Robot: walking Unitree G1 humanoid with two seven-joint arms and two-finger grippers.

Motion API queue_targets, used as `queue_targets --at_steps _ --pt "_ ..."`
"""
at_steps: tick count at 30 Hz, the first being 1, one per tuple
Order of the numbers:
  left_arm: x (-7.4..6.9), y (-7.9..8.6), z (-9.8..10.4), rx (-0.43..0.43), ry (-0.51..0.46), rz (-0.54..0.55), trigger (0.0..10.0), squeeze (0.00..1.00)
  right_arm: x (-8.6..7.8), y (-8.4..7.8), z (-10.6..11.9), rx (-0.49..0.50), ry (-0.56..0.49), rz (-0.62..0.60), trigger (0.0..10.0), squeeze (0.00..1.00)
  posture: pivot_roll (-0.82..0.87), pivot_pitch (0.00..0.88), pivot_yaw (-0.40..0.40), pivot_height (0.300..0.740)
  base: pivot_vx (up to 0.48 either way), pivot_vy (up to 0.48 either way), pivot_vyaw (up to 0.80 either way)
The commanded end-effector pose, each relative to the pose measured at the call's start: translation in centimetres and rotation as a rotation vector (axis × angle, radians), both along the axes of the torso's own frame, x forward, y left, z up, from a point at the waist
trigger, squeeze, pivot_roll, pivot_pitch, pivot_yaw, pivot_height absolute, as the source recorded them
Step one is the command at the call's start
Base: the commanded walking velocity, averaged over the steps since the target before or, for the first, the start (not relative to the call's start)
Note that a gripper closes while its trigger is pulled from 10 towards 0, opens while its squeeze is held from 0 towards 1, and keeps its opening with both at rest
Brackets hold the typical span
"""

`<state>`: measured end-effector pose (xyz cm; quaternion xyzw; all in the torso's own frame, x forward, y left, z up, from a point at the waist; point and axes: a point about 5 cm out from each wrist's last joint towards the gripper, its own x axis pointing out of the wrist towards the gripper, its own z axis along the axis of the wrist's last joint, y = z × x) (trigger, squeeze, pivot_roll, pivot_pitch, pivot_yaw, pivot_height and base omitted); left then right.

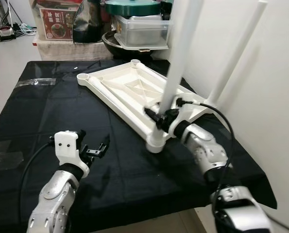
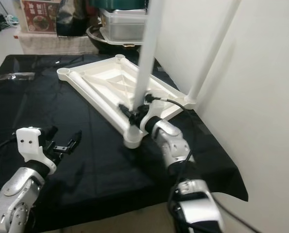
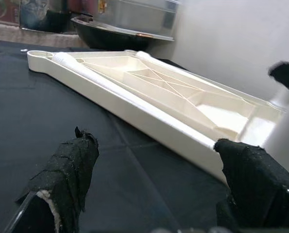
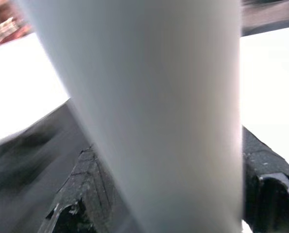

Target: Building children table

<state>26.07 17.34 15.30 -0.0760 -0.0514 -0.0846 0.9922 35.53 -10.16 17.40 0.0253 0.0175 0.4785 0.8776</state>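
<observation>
Leg (image 1: 180, 53) stands clamped between right gripper (image 1: 162, 116) fingers (image 4: 81, 194) above tabletop (image 1: 129, 90).

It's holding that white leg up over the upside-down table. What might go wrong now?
The right gripper grips the leg low down, near the table top's near corner socket, so the long leg may tilt and jam. The table top lies near the cloth-covered table's edge and might slide. The left gripper hovers open and steadies nothing.
</observation>
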Motion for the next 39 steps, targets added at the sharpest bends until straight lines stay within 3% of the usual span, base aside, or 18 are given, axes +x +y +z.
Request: queue_targets --at_steps 1,4,5,6,7,13,14,15,17,21,23,25,26,27,31,32,34,39 --pt "0.1 -0.1 -0.1 0.001 0.003 -0.010 10.0 0.00 -1.7 2.0 -2.1 -0.035 0.062 0.191 10.0 0.00 0.10 0.000 -0.115 0.740 0.000 0.000 0.00" --pt "0.0 -0.2 -0.1 -0.002 0.002 -0.010 10.0 0.00 -3.0 2.9 -3.3 -0.075 0.064 0.241 10.0 0.00 0.11 0.000 -0.121 0.740 0.000 0.000 0.00" --pt "0.0 -0.2 -0.1 -0.003 0.001 -0.009 10.0 0.00 -3.2 3.4 -4.0 -0.094 0.067 0.198 4.5 0.00 0.11 0.000 -0.119 0.740 0.000 0.000 0.00" --pt "0.0 -0.2 -0.1 -0.003 0.001 -0.009 10.0 0.00 -3.2 3.4 -4.0 -0.094 0.067 0.198 4.5 0.00 0.11 0.000 -0.119 0.740 0.000 0.000 0.00" --pt "0.0 -0.2 -0.1 -0.004 0.001 -0.008 10.0 0.00 -2.8 3.6 -4.4 -0.094 0.051 0.131 0.0 0.00 0.11 0.000 -0.118 0.740 0.000 0.000 0.00" --pt "-0.1 -0.1 -0.1 -0.004 0.001 -0.010 10.0 0.00 0.1 2.0 -5.0 -0.112 0.053 -0.330 0.0 0.00 0.11 0.000 -0.118 0.740 0.000 0.000 0.00" --pt "-0.2 -0.1 -0.1 -0.005 0.001 -0.011 10.0 0.00 1.2 -1.8 -5.4 -0.112 0.108 -0.720 0.0 0.00 0.09 0.000 -0.110 0.740 0.000 0.000 0.00" --pt "-0.2 -0.1 -0.1 -0.005 0.001 -0.011 10.0 0.00 1.2 -1.8 -5.4 -0.112 0.108 -0.720 0.0 0.00 0.09 0.000 -0.110 0.740 0.000 0.000 0.00" --pt "-0.3 -0.1 -0.1 -0.006 0.000 -0.010 10.0 0.00 0.5 -7.4 -6.4 -0.144 0.183 -1.215 0.0 0.00 0.09 0.000 -0.106 0.740 0.000 0.000 0.00" --pt "-0.3 -0.1 -0.1 -0.004 0.001 -0.010 10.0 0.00 -1.5 -9.8 -7.0 -0.222 0.160 -1.359 0.0 0.00 0.08 0.000 -0.102 0.740 0.000 0.000 0.00" --pt "-0.3 -0.1 -0.1 -0.004 0.001 -0.010 10.0 0.00 -1.6 -9.8 -7.0 -0.226 0.157 -1.356 0.0 0.00 0.08 0.000 -0.102 0.740 0.000 0.000 0.00" --pt "-0.3 0.0 -0.1 -0.002 0.003 -0.011 10.0 0.00 -1.4 -7.5 -6.8 -0.176 0.169 -1.169 10.0 0.00 0.07 0.000 -0.092 0.740 0.000 0.000 0.00" --pt "-0.3 0.0 -0.1 -0.001 0.004 -0.011 10.0 0.00 -1.2 -6.5 -6.5 -0.142 0.151 -1.089 10.0 0.00 0.08 0.000 -0.093 0.740 0.000 0.000 0.00" --pt "-0.3 0.0 -0.1 0.000 0.004 -0.011 10.0 0.00 -0.9 -5.4 -5.8 -0.099 0.122 -0.999 10.0 1.00 0.08 0.000 -0.093 0.740 0.000 0.000 0.00" --pt "-0.3 0.1 -0.2 0.001 0.005 -0.009 10.0 0.00 -0.3 -2.2 -3.5 0.018 0.068 -0.758 10.0 1.00 0.09 0.000 -0.094 0.740 0.000 0.000 0.00" --pt "-0.3 0.2 -0.1 0.001 0.005 -0.009 10.0 0.00 -0.5 -0.4 -1.4 0.083 -0.008 -0.534 10.0 0.00 0.09 0.000 -0.091 0.740 0.000 0.000 0.00" --pt "-0.3 0.3 -0.1 0.002 0.006 -0.009 10.0 0.00 -2.0 1.7 1.1 0.130 -0.101 -0.234 10.0 0.00 0.09 0.000 -0.092 0.740 0.000 0.000 0.00" --pt "-0.2 0.4 -0.1 0.002 0.006 -0.011 10.0 0.00 -4.5 3.6 1.6 0.070 -0.169 0.075 10.0 0.00 0.10 0.000 -0.094 0.740 0.000 0.000 0.00"
